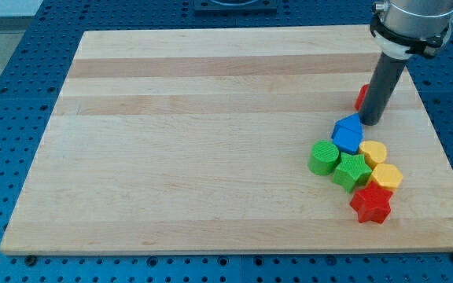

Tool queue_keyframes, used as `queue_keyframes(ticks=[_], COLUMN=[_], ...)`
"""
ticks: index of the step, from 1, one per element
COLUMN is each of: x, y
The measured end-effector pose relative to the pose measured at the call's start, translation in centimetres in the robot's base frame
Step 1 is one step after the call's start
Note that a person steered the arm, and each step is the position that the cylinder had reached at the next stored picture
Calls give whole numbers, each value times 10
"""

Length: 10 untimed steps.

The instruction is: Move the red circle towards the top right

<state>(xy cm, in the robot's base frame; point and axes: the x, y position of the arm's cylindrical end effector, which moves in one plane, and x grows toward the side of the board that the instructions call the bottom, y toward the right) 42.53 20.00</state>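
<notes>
The red circle (362,97) shows only as a small red edge at the view's right, mostly hidden behind my rod. My tip (370,122) rests on the board just below and right of that red edge, and just above the right side of a blue block (348,134). Whether the tip touches the red circle cannot be told.
Below the blue block lies a tight cluster: a green round block (323,157), a green star-like block (352,171), a yellow heart-like block (374,151), a yellow hexagon (386,176) and a red star (371,204). The wooden board (211,141) has its right edge close by.
</notes>
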Motion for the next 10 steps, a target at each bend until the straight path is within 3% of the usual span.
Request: queue_keyframes(ticks=[6,10], x=[-61,-66], y=[3,3])
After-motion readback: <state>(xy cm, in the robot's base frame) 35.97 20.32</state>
